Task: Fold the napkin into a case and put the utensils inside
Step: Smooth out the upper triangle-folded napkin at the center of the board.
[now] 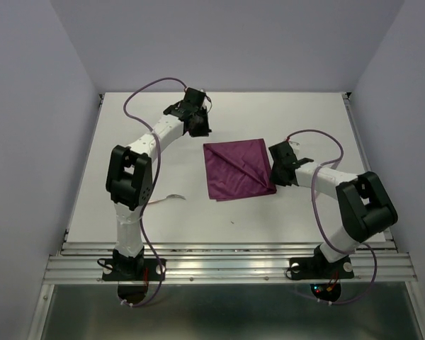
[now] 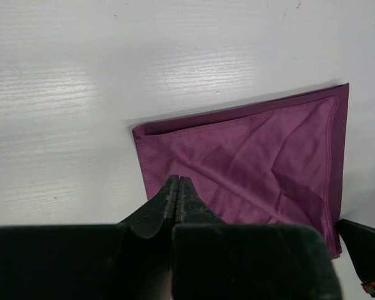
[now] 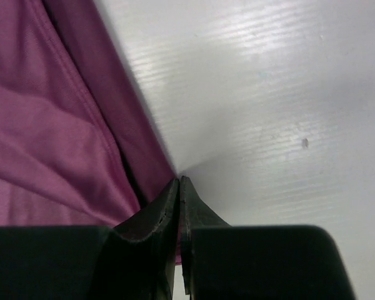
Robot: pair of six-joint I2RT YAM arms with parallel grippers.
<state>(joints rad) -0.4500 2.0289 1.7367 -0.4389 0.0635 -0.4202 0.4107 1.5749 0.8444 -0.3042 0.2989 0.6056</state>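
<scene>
The burgundy napkin (image 1: 237,170) lies folded into a rough square in the middle of the table, creased across its top. My left gripper (image 1: 200,129) hangs over its far left corner with its jaws shut and nothing between them; in the left wrist view its tips (image 2: 178,179) stand above the napkin (image 2: 256,162). My right gripper (image 1: 276,173) is at the napkin's right edge. In the right wrist view its jaws (image 3: 179,180) are closed with nothing between them. A slim utensil (image 1: 176,197) peeks out beside the left arm, mostly hidden.
The white table (image 1: 127,156) is walled by pale panels on three sides. A metal rail (image 1: 227,262) runs along the near edge, where both arm bases are bolted. Purple cables loop over each arm.
</scene>
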